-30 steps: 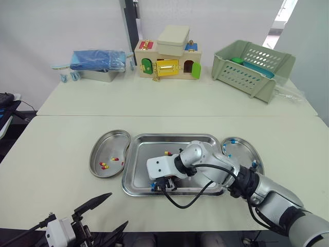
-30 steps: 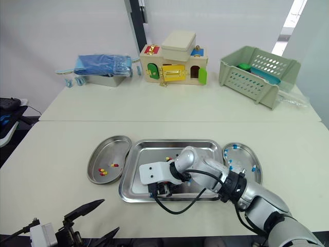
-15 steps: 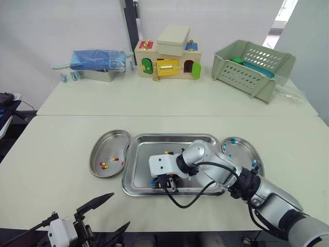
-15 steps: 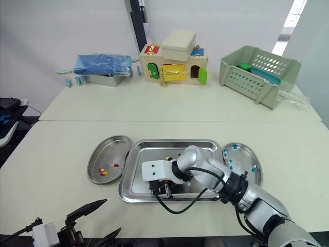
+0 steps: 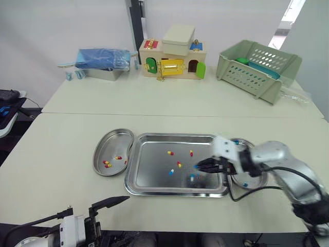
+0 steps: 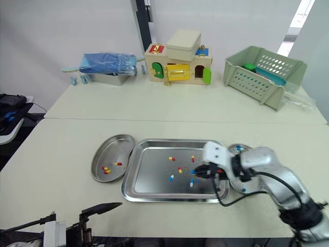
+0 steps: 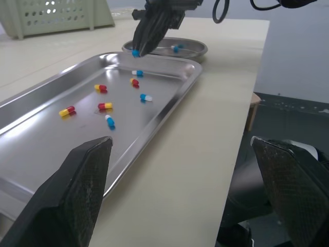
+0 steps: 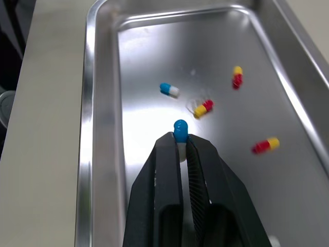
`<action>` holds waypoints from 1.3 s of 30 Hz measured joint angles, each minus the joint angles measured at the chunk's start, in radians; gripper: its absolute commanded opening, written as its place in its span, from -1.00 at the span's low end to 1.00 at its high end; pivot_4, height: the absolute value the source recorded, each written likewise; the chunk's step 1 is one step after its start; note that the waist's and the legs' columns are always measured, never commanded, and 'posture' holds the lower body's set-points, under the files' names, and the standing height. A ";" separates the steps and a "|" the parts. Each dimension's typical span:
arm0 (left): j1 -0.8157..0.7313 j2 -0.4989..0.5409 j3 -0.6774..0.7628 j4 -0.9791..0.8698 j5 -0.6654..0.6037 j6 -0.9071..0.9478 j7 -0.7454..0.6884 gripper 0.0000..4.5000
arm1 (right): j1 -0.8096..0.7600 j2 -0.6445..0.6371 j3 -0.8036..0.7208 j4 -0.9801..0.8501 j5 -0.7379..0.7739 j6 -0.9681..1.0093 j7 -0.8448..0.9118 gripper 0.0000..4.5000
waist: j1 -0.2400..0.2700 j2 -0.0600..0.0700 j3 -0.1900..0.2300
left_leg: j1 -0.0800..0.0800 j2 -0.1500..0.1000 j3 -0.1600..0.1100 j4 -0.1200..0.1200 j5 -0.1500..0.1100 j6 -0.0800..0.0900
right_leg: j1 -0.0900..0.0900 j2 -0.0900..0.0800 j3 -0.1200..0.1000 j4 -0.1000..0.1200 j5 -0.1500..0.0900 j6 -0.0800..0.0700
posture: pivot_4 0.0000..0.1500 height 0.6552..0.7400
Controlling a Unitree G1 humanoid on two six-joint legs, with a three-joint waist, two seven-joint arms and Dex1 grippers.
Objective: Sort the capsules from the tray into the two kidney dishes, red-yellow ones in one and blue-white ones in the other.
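My right hand [image 8: 179, 140] pinched one blue-white capsule [image 8: 180, 125]. Several of both colours lay in the tray [image 8: 93, 103] beneath it; I judged sorting partway done.

Head pair: I look forward and down on the table [image 5: 67, 149]; tray [image 5: 151, 164] centre, toy house [image 5: 172, 59] at 12 o'clock.
Left wrist: low at 7 o'clock, facing across the tray.
Right wrist: close above the tray floor.
Shared: I get the tray everywhere.
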 measured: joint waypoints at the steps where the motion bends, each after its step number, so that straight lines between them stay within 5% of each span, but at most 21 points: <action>1: -0.006 0.007 -0.006 0.010 0.000 -0.008 -0.018 1.00 | 0.050 -0.033 -0.079 -0.015 0.021 0.011 -0.001 -0.99 | 0.000 0.000 0.000 | 0.000 0.000 0.000 0.000 0.000 0.000 | 0.000 0.000 0.000 0.000 0.000 0.000 | 1.00 1.00; 6: -0.029 0.016 -0.008 0.044 -0.003 -0.026 -0.064 1.00 | 0.232 -0.107 -0.297 -0.019 0.057 0.003 -0.017 -0.99 | -0.005 0.000 0.000 | 0.002 0.001 0.001 0.000 0.000 0.000 | 0.003 0.000 0.001 0.000 0.000 0.000 | 1.00 1.00; 15: -0.028 0.016 -0.007 0.072 -0.018 -0.033 -0.070 1.00 | 0.372 -0.121 -0.376 0.105 0.043 -0.108 -0.056 -0.99 | -0.004 0.000 0.000 | 0.003 0.001 0.001 0.000 0.000 0.000 | 0.005 0.000 0.000 0.000 0.000 0.000 | 1.00 1.00; 16: -0.028 0.015 -0.007 0.072 -0.018 -0.033 -0.068 1.00 | 0.375 -0.122 -0.372 0.121 0.039 -0.121 -0.057 -0.71 | -0.004 0.000 0.000 | 0.004 0.001 0.002 0.000 0.000 0.000 | 0.005 0.000 0.000 0.000 0.000 0.000 | 1.00 1.00; 30: -0.019 0.004 0.023 0.075 -0.019 -0.032 -0.001 1.00 | 0.392 -0.140 -0.368 0.197 0.050 -0.244 -0.037 0.98 | -0.003 0.000 0.000 | 0.004 0.001 0.001 0.000 0.000 0.000 | 0.006 0.000 0.000 -0.001 0.000 0.000 | 1.00 1.00; 39: -0.060 0.178 0.256 0.219 -0.030 0.234 0.135 1.00 | 0.568 -0.159 -0.616 0.322 0.137 -0.423 0.148 0.98 | -0.002 -0.001 0.001 | 0.005 0.001 0.001 0.000 0.000 0.000 | 0.007 0.000 -0.001 -0.001 0.000 0.000 | 1.00 1.00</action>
